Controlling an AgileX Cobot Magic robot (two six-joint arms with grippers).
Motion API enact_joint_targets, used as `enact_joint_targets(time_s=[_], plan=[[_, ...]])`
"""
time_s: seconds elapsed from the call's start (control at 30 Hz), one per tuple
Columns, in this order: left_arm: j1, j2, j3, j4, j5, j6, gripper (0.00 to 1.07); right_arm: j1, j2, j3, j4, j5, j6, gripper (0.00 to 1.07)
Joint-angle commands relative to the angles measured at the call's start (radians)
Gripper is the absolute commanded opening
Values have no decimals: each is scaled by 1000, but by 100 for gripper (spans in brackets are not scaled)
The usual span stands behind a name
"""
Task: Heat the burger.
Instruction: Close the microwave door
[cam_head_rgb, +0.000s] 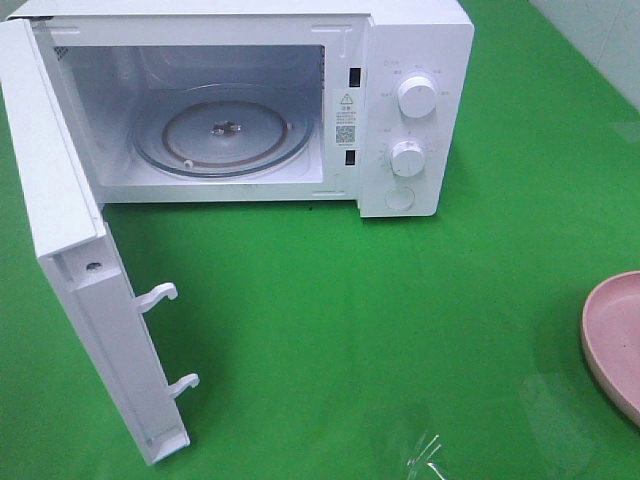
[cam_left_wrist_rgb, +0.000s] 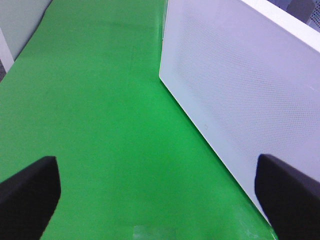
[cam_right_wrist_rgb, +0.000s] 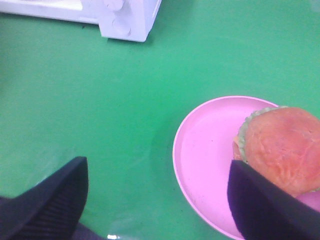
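1. The burger (cam_right_wrist_rgb: 282, 150) sits on the pink plate (cam_right_wrist_rgb: 205, 150), toward one side of it; green lettuce shows under the bun.
2. The plate rests on the green table surface (cam_head_rgb: 400, 330), well apart from the microwave (cam_head_rgb: 410, 110), at the right edge of the overhead view.
3. The right gripper (cam_right_wrist_rgb: 155, 200) is above the plate edge, jaws spread wide, holding nothing.
4. The left gripper (cam_left_wrist_rgb: 155, 195) is beside the outer face of the microwave door (cam_left_wrist_rgb: 240, 90), jaws fully apart, empty.
5. The door stands open; the glass turntable (cam_head_rgb: 225, 135) inside is bare.
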Motion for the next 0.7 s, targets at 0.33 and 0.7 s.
enact_joint_targets(time_s=[0.33,0.7], plan=[[2,-4,3,-2,-1,-2,98,-197,-201,38,148,-35,-145,73],[2,-4,3,-2,-1,-2,98,-201,-201,38,145,-35,-141,67]])
